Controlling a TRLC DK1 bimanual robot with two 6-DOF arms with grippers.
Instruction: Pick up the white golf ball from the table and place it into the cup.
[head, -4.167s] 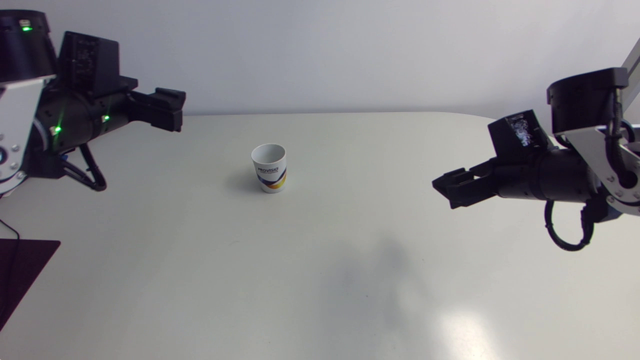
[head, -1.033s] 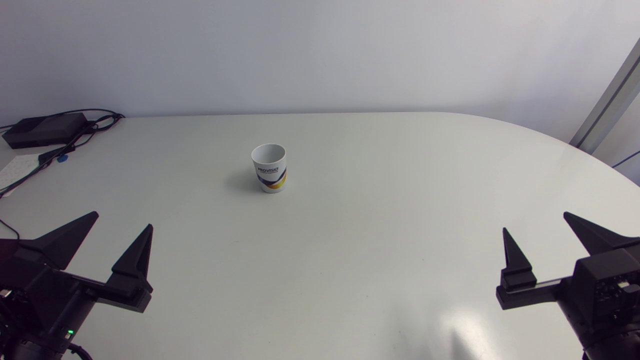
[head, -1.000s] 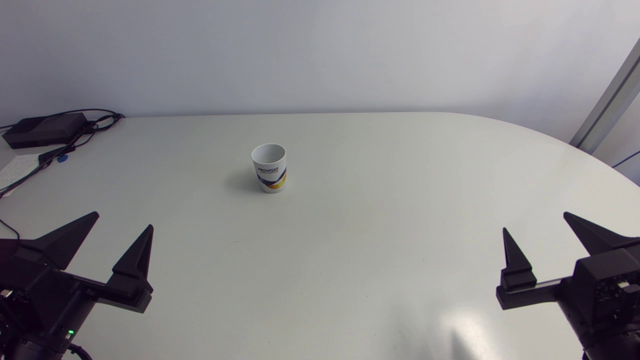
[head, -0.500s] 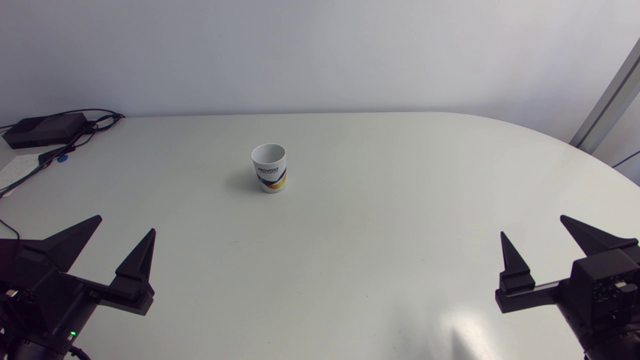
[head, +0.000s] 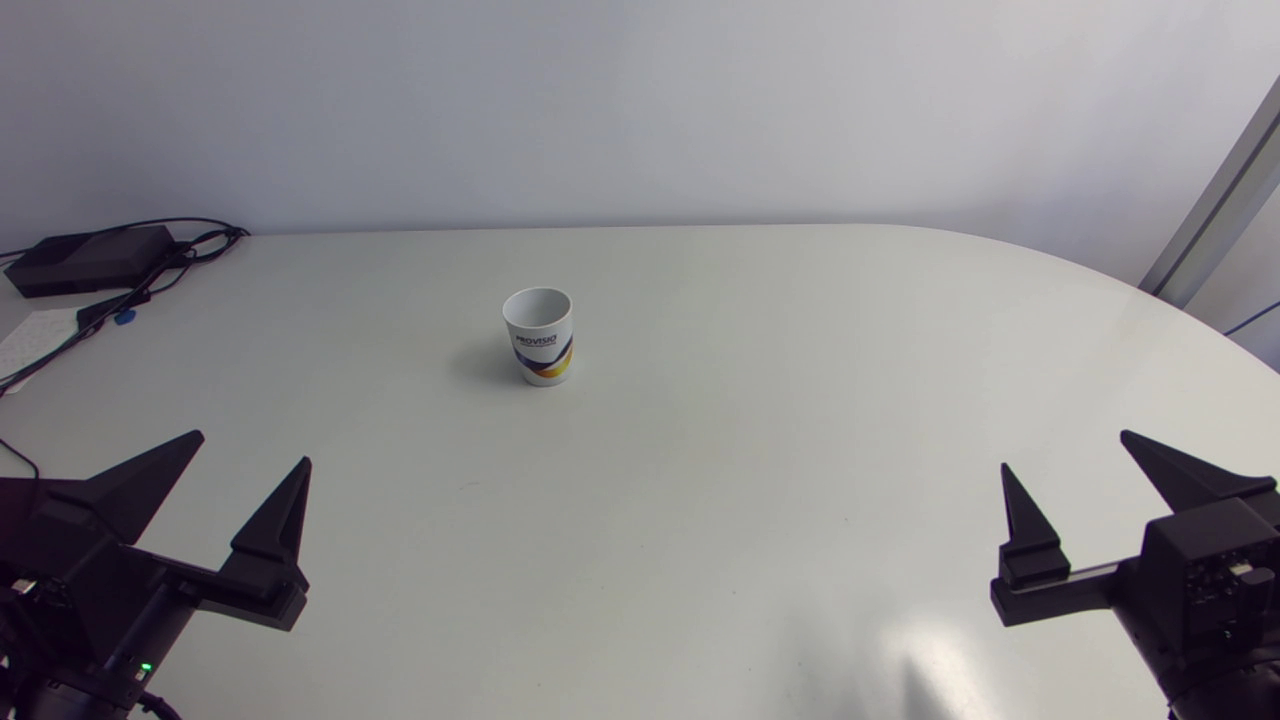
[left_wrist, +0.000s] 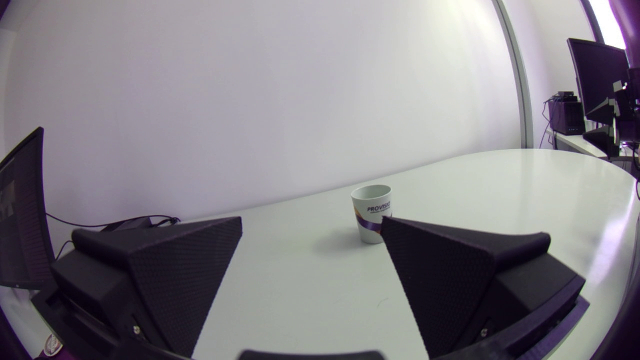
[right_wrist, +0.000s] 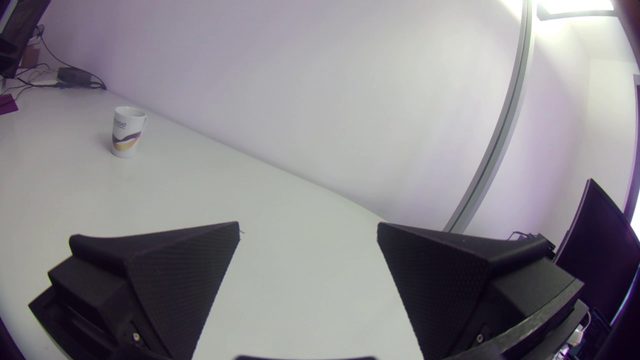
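Now I see the cup (head: 538, 335) upright. Left gripper (head: 251, 447) and right gripper (head: 1065, 450) sit well apart from it, fingers spread.

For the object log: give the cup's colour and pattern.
White cup with dark print above a dark-blue and orange-yellow swoosh; clearest in the left wrist view.

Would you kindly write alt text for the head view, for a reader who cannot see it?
A white cup stands upright near the middle of a pale table, and no golf ball is in sight. The left gripper and the right gripper, both open and empty, sit at the near left and right, well apart from the cup.
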